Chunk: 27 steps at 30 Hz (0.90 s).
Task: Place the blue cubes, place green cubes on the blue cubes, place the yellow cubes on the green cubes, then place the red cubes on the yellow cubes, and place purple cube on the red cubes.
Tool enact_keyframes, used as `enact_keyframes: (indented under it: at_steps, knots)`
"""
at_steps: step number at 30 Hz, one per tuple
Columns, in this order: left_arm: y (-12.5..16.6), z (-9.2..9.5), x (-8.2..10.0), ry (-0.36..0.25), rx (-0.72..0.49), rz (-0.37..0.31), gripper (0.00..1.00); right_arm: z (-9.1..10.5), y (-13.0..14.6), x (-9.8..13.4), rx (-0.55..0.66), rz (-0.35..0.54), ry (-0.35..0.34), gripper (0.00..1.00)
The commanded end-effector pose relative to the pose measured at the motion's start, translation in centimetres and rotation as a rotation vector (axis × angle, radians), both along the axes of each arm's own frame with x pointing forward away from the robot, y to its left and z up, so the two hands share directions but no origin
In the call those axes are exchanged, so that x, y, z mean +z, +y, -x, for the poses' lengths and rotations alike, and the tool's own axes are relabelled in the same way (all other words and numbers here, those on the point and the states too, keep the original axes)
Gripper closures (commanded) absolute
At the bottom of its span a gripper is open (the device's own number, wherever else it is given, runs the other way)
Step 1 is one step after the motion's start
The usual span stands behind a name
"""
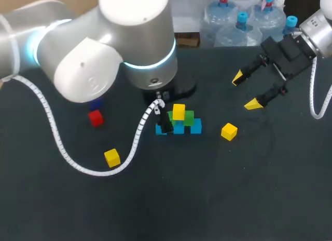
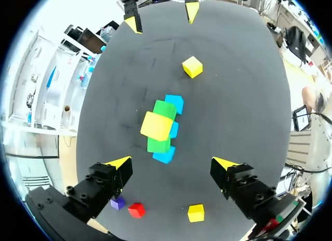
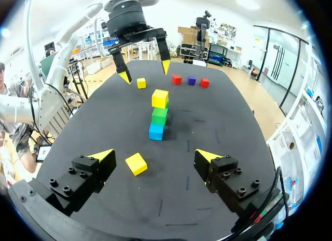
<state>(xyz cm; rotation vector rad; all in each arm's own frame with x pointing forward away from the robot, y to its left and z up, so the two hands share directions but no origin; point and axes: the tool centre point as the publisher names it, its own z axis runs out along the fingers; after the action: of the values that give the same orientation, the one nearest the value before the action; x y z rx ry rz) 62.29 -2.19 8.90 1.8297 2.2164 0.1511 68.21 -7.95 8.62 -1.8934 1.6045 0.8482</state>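
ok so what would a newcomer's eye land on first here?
The half-built stack in the middle of the table: blue cubes at the base, green cubes on them, one yellow cube on top. The left claw hangs open over it; the right claw is open too, off toward the far right corner. Two loose yellow cubes lie either side of the stack.

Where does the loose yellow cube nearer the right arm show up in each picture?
Head view: the loose yellow cube sits right of the cube stack.
Left wrist view: the cube lies beyond the stack, toward the right hand.
Right wrist view: the cube lies just ahead of the right hand, before the stack.
Shared landmark: the cube stack.
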Motion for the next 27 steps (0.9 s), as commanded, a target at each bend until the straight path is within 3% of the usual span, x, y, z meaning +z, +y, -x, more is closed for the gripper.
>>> enact_keyframes:
  at_steps: [1,9,22,27]
  knots:
    - [1.4,1.6,0.9,-0.036,0.002,0.029,0.00,0.0,0.0,0.0,0.001,-0.001,-0.001,0.00]
    - [2.3,3.3,1.5,-0.074,0.024,0.024,0.00,0.0,0.0,0.0,0.001,-0.001,-0.001,0.00]
    - [3.6,5.8,0.3,-0.068,0.068,0.045,0.00,0.0,0.0,0.0,0.001,-0.001,-0.001,0.00]
    - [3.9,6.7,0.7,-0.057,0.097,-0.010,0.00,0.0,0.0,0.0,0.001,-0.001,-0.001,0.00]
